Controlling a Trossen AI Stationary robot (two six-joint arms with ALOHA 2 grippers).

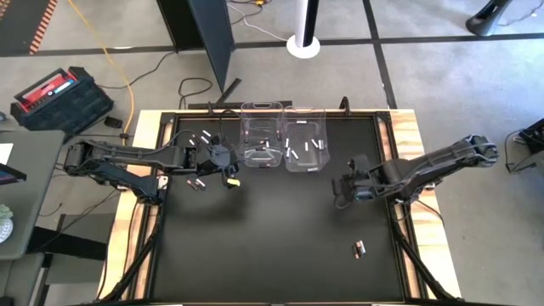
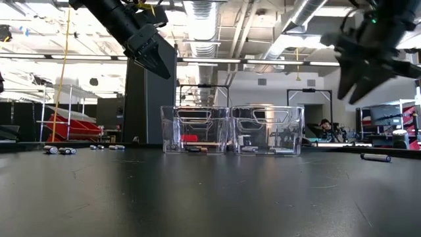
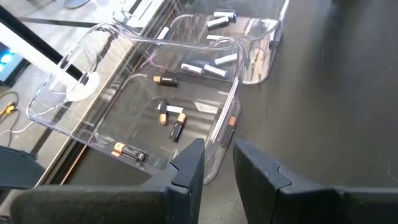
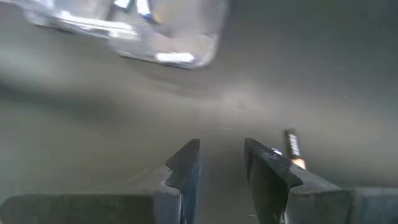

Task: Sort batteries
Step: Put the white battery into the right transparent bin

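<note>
Two clear bins stand side by side at the table's far middle. The left bin (image 3: 155,118) holds several dark, copper-ended batteries (image 3: 171,118). The right bin (image 1: 306,140) holds several white batteries (image 3: 208,67). Loose batteries lie on the black table at the left (image 1: 197,183), far left (image 1: 202,136) and near right (image 1: 359,248). My left gripper (image 3: 219,163) hovers open above the table, just short of the left bin's near corner. My right gripper (image 4: 221,163) hangs open above the table's right half, with a dark battery (image 4: 291,146) lying on the table beside one finger.
The table's raised frame (image 1: 399,170) runs along its right side, close to my right arm. The wide near half of the black table top (image 1: 272,246) bears only the two batteries at the near right. In the low view, another loose battery (image 2: 376,157) lies at the right.
</note>
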